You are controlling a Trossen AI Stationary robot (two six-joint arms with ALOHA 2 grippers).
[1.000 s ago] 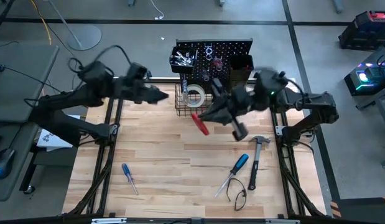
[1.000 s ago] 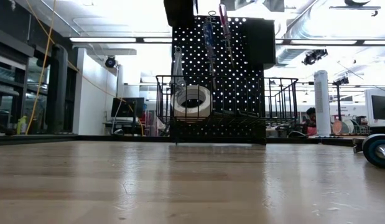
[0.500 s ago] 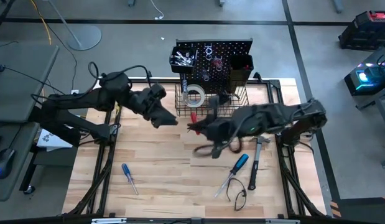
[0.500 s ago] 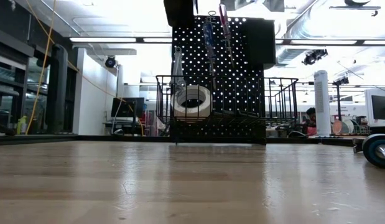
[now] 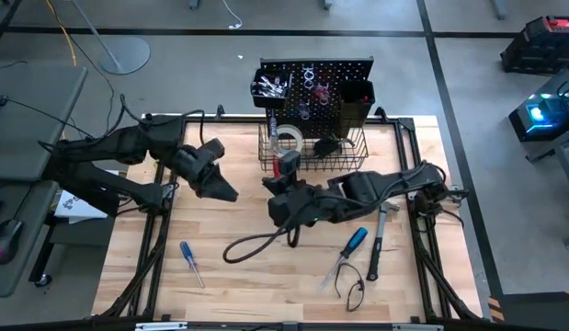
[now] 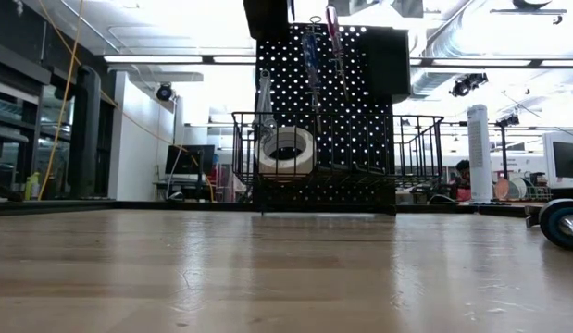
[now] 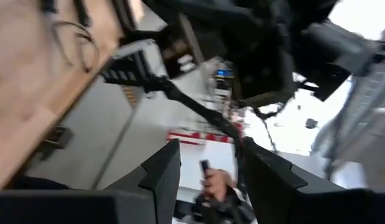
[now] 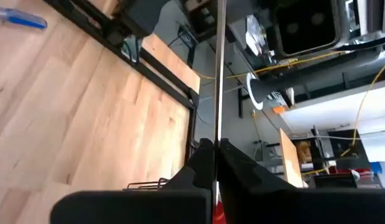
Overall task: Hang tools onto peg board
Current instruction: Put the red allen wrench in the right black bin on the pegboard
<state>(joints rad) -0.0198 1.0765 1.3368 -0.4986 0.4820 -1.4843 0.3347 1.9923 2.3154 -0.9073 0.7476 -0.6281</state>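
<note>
**1. Hidden / unclear**
- R fingers [image 8: 216, 146]: clenched on the red screwdriver [image 5: 288, 165]. R wrist view shows only a thin bright shaft running up from between the fingertips, plus a red sliver at the bottom edge. In high view the dark R arm [image 5: 385, 188] covers most of the tool, and only the red handle shows, centre frame, just below the basket [image 5: 312, 154].
- L fingers [image 7: 208, 152]: released, with a gap between them and nothing in it. L wrist view is blurred, so the background can't be read. In high view the L arm's tip sits left of centre, above bare tabletop [image 5: 256, 276].
- Glasses [image 5: 353, 287], lower right of centre: dark loops.
- Contents of the upper-left bin [image 5: 270, 85]: a silvery jumble, single items not separable.
- A black cable [image 5: 252, 246] loops below the R arm.

**2. Materials / shapes**
- Peg board [image 5: 316, 78], top centre: upright flat black panel with a regular hole grid. Two boxy black bins hang on it, and the black wire basket sits at its foot.
- Tape roll [image 6: 285, 151]: white ring, standing on edge in the basket's left part.
- Tabletop: pale wood planks in a black frame.
- Loose on the tabletop:
  - blue screwdriver [image 5: 191, 262], lower left;
  - 2nd blue driver [image 5: 354, 243], right of centre;
  - hammer [image 5: 378, 234] just beside it, with black handle and metal head.
</note>
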